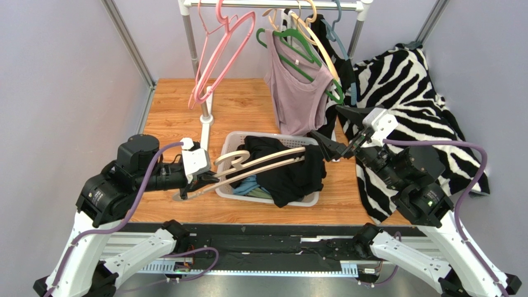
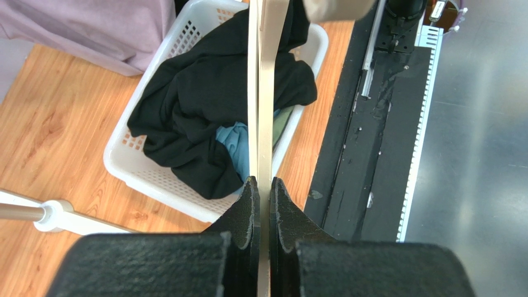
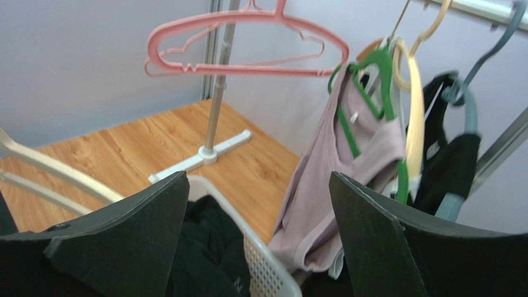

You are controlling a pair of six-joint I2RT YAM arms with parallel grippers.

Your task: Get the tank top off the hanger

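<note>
Black, grainy pads of the left gripper (image 2: pixel 261 193) pinched shut on the flat cream hanger (image 2: pixel 265 93), edge-on between them. Right gripper (image 3: pixel 257 185) spread wide, gripping nothing, hovering by the hanger's far end. Just beyond, black tank top (image 2: pixel 186 105) slumped in the white basket (image 2: pixel 133 167), under and around the hanger; strap hooked on the far arm or not, cannot tell. Probably the step in hand: freeing the last of the cloth. Hold the left clamp firm and level, bring the open right jaws onto a fold near the hanger's tip, pinch cloth only, then draw outward along the arm, not across it. Limp, soft knit against a smooth, rigid, gently curved bar; lattice-walled plastic basket; warm-grained wooden table (image 2: pixel 62 117).
</note>
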